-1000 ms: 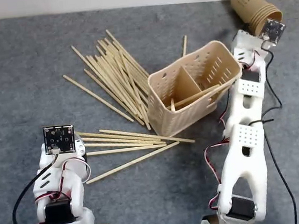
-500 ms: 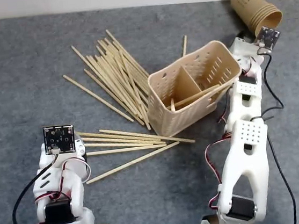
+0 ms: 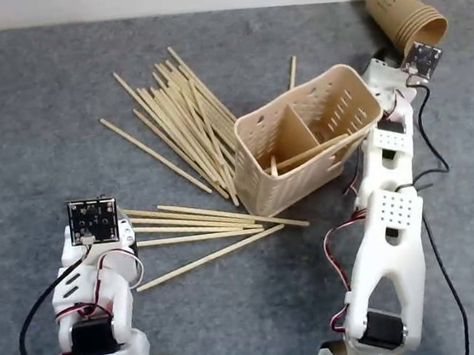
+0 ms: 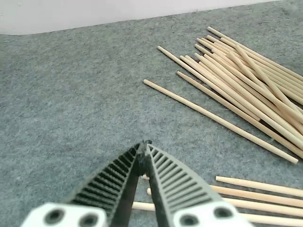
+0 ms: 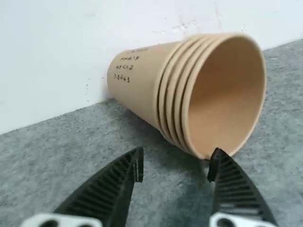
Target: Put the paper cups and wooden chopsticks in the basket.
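The right arm's tool, jaws spread, has come down slightly beside the stack of brown paper cups lying sideways at upper right, ungrasped. The left tool hangs clenched and empty over the grey table.

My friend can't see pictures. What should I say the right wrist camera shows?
A stack of paper cups lies on its side on grey carpet by a white wall, with its open mouth turned toward the camera. The right gripper is open just in front of the rim and holds nothing.
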